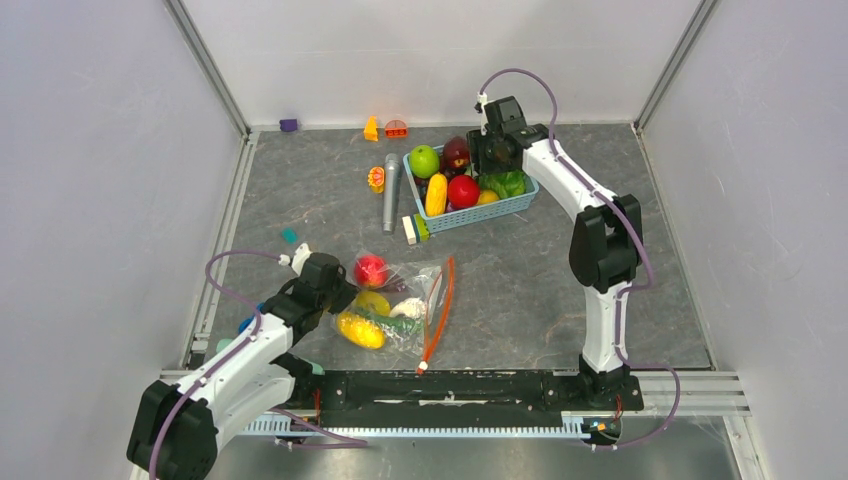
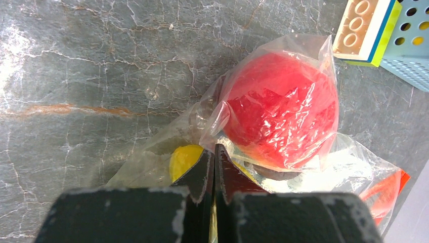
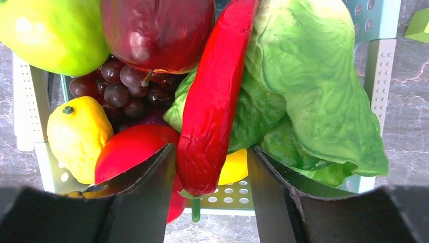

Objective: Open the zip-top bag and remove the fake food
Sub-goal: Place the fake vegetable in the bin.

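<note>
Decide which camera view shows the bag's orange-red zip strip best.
The top external view: the zip strip runs whole along the right edge of the zip-top bag. The left wrist view catches only a scrap of it at lower right. The right wrist view shows the basket, not the strip.

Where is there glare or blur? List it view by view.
Top external: even soft light, all sharp. Left wrist: glare streaks on the zip-top bag over the red fruit, washed-out table at left. Right wrist: highlights on the maroon fruit; right pincer dark and soft-edged up close.
</note>
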